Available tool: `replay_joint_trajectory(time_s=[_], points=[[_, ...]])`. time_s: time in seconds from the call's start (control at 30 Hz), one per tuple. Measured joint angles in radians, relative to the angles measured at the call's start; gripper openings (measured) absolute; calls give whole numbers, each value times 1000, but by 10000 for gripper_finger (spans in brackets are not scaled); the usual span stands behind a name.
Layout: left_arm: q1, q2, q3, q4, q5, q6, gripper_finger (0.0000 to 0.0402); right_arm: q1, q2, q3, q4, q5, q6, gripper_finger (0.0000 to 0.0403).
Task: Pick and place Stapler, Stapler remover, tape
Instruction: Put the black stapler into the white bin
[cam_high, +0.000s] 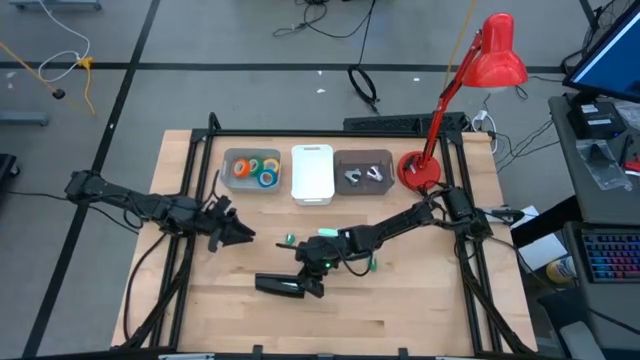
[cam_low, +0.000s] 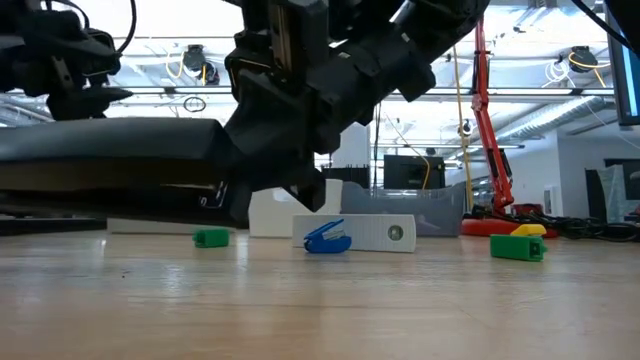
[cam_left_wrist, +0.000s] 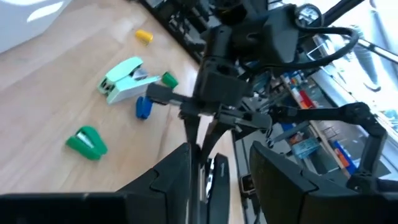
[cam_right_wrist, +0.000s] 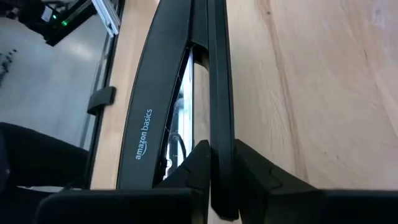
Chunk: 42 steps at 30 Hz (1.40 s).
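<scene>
The long black plastic stapler (cam_high: 280, 285) is held above the pale wooden bench (cam_high: 420, 310), toward the near edge and well apart from the white rectangular tray (cam_high: 312, 173) in the middle of the far row. Its long axis runs roughly parallel to that row of trays.

The right claw (cam_high: 312, 272) is down at the stapler's end nearer the bench's middle, its fingers narrowed on the stapler's thin black edge; the right wrist view shows that edge (cam_right_wrist: 217, 93) pinched between the two pads, with the body stretching straight away from the claw. So the stapler's length points away from the right arm, toward the left one.

The left claw (cam_high: 235, 232) hovers with fingers partly open and empty, between the white tray and the stapler's other end.

Four coloured tape rolls (cam_high: 256, 170) sit in the grey bin just left of the white tray.
</scene>
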Motion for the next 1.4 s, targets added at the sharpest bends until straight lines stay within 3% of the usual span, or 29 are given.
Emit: replay_joint_trajectory(time_s=[0.33,0.67,0.9,1.17,1.4], points=[[1,0,0,76,0,65,163,-39,-1,0,37,-116,83,35],[-12,0,2,168,35,273,163,-84,-1,0,115,-288,196,35],[-66,14,67,159,35,417,163,-125,-1,1,226,-397,300,35],[-112,136,241,-77,-17,604,163,-165,-1,1,244,-587,417,35],[-141,324,428,-358,-89,684,163,-187,-2,1,272,-625,456,35]])
